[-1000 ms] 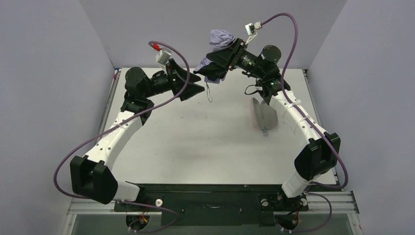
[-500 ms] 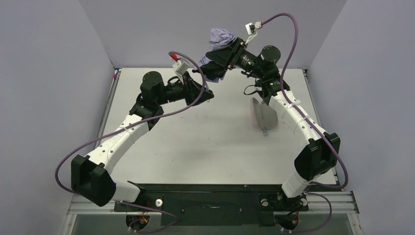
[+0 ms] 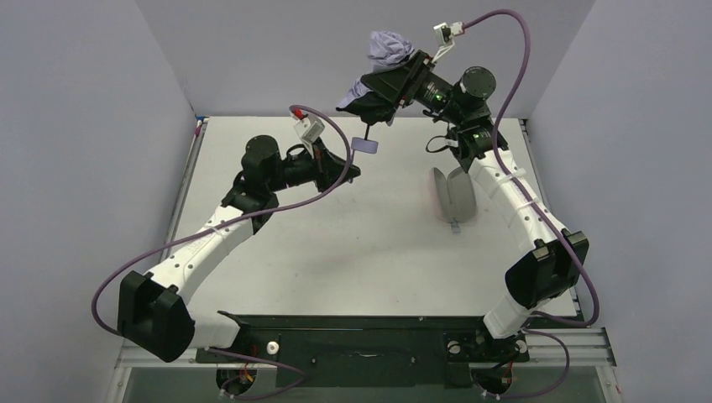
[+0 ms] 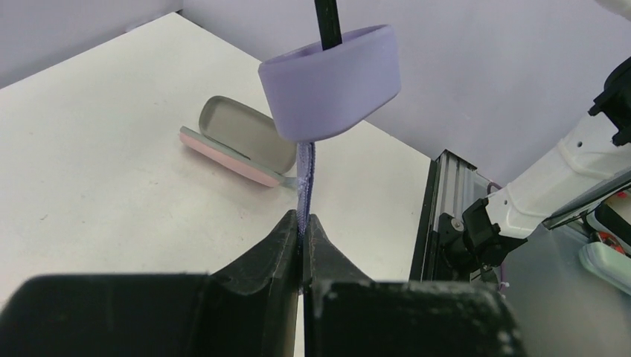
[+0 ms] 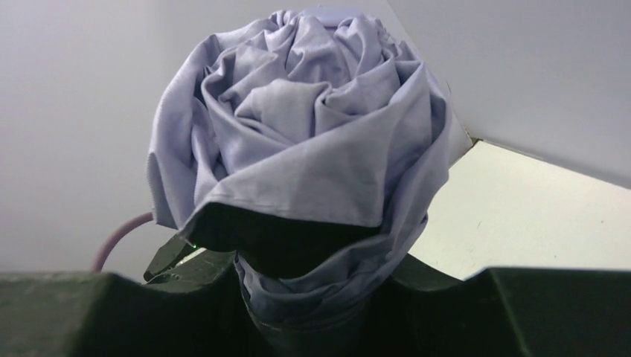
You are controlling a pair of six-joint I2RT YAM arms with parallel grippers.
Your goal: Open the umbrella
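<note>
Top camera looked down on surface (image 3: 353, 252) from behind. Right wrist close on umbrella (image 5: 298, 141); left wrist, top shared case (image 4: 242, 137).

No writing, brand, number or sign could be read in any of the three views. The white cable fitting by the left wrist (image 3: 309, 128) and the one by the right wrist (image 3: 445, 32) were too small to show any print.

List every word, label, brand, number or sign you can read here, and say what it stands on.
None can be read. The umbrella, its handle and the pink case are plain. The white cable connectors are too small to show any print.
</note>
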